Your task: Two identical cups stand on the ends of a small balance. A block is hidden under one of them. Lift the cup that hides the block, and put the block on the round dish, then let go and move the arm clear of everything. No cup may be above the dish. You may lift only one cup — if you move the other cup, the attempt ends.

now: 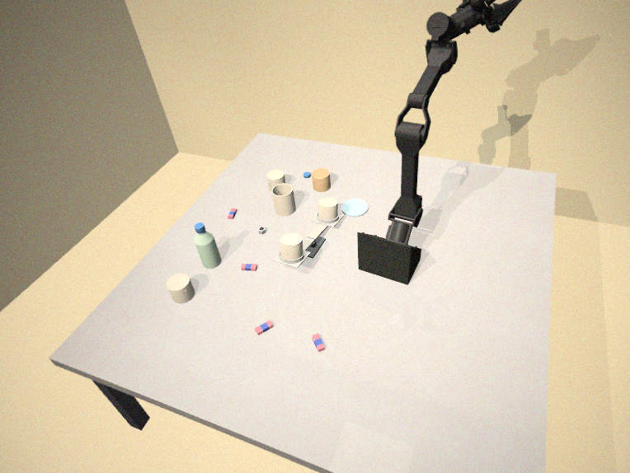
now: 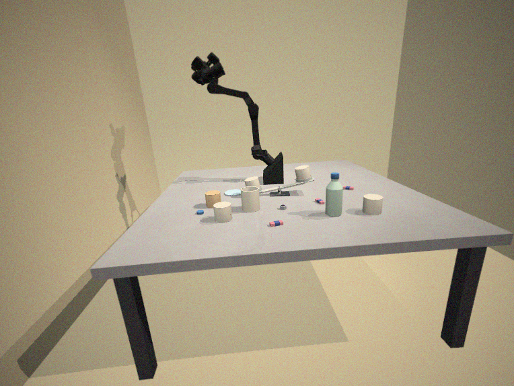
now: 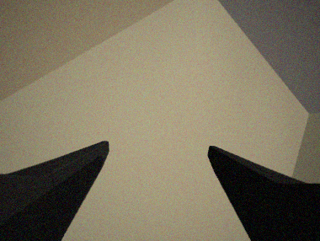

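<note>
The balance (image 1: 316,246) (image 2: 285,194) is tilted. One cream cup (image 1: 291,247) (image 2: 302,173) stands on its raised end, nearer to the top view. The matching cup (image 1: 327,209) (image 2: 251,182) stands on the low end, beside the round dish. The pale blue round dish (image 1: 354,207) (image 2: 232,193) lies on the table and looks empty. No block is in sight; which cup covers it is hidden. My gripper (image 3: 159,148) is open and empty, high above the table and away from the balance, pointing toward the bare wall.
Around the balance stand a tall beige cup (image 1: 284,200) (image 2: 249,199), an orange cylinder (image 1: 321,180) (image 2: 212,199), a green bottle (image 1: 207,250) (image 2: 334,198) and cream cylinders (image 1: 181,288) (image 2: 223,212). A small grey nut (image 1: 261,230) and several red-and-blue pieces (image 1: 249,267) (image 2: 276,223) lie about.
</note>
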Robot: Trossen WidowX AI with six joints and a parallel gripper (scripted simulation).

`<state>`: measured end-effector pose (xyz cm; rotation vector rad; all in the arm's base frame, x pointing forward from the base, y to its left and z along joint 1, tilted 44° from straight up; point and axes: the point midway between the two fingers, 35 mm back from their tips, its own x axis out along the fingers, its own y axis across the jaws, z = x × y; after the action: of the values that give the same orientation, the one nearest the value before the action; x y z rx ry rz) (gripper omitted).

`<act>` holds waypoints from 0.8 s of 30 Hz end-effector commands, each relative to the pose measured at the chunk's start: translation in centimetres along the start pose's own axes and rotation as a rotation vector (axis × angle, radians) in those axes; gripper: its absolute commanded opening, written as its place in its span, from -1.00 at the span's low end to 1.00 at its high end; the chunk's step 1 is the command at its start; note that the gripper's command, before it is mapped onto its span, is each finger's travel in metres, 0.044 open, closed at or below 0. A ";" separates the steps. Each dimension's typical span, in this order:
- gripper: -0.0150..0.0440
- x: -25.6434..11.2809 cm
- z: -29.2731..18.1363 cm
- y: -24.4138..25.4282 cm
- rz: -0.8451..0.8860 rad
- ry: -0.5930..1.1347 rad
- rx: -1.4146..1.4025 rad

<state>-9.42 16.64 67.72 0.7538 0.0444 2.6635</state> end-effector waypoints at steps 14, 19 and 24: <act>1.00 -2.1 0.0 14.4 0.444 -0.023 0.228; 1.00 -4.1 0.2 18.1 0.571 -0.019 0.259; 1.00 -7.0 0.5 21.7 0.714 -0.025 0.292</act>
<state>-12.02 -2.90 67.98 1.0090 0.2057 3.2773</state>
